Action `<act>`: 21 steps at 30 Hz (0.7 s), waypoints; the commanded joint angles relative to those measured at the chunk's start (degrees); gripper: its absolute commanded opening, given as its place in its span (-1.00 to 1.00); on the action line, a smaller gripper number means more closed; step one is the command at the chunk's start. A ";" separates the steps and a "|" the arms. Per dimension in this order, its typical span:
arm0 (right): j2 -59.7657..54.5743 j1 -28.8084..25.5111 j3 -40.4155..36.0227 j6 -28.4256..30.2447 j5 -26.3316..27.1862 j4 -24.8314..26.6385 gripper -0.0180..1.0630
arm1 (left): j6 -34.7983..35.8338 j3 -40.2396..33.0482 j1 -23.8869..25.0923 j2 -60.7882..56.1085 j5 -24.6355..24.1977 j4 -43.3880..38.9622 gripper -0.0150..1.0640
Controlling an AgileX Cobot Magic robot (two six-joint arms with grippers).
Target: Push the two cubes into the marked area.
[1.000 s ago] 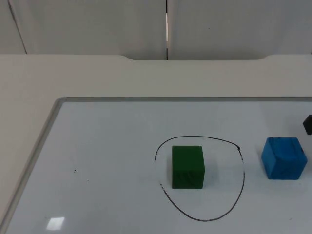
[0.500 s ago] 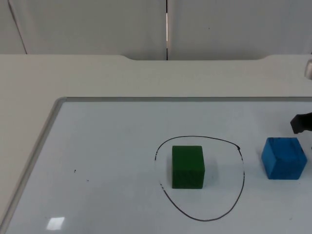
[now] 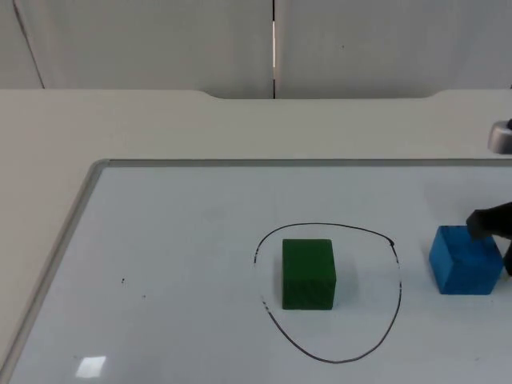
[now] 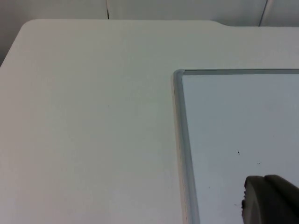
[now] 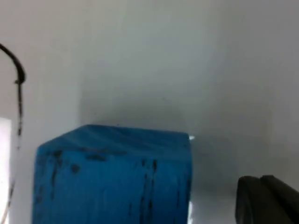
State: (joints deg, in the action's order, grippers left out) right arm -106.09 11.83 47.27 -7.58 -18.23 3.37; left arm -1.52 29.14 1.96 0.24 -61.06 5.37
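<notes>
From my station, the right gripper (image 3: 490,224) came in at the 3 o'clock edge of the top view as a dark shape cut off by the frame. Its tip sat against the upper right corner of the blue cube (image 3: 466,260). It was closed, though most of it lay outside the frame. In the right wrist view one black fingertip (image 5: 268,199) stood just beside the blue cube (image 5: 114,175), whose top face carried dark scuff marks; whether the two actually touched there was hard to make out.

The blue cube sat on the whiteboard (image 3: 176,272) outside the drawn black ring (image 3: 398,276), just beyond the ring's 3 o'clock side. The green cube (image 3: 308,274) sat inside the ring, a little toward its 10 o'clock side, well clear of the line. A stretch of that black line (image 5: 18,93) also showed in the right wrist view, beside the blue cube.

The left arm waited off to the side; of the left gripper I saw one dark fingertip (image 4: 271,200) in the left wrist view, above the whiteboard's framed corner (image 4: 180,77) and the bare tabletop (image 4: 88,121). It was closed too.
</notes>
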 commanded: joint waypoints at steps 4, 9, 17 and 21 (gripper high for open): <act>-1.22 0.14 -0.43 -0.54 4.41 -0.17 -0.96 | -0.11 -0.29 0.14 -0.24 0.14 -0.11 -0.98; -1.59 0.14 -0.33 -0.54 4.88 -0.17 -0.96 | -0.11 -0.29 0.14 -0.24 0.14 -0.11 -0.98; -1.59 0.25 -0.33 -0.54 6.01 1.10 -0.96 | -0.11 -0.29 0.14 -0.24 0.14 -0.11 -0.98; -1.59 0.52 -0.33 -0.54 6.30 1.66 -0.96 | -0.11 -0.29 0.14 -0.24 0.14 -0.11 -0.98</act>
State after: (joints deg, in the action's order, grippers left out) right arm -107.63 11.93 47.27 -7.95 -12.65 4.56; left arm -1.52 29.09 1.96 0.24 -61.06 5.37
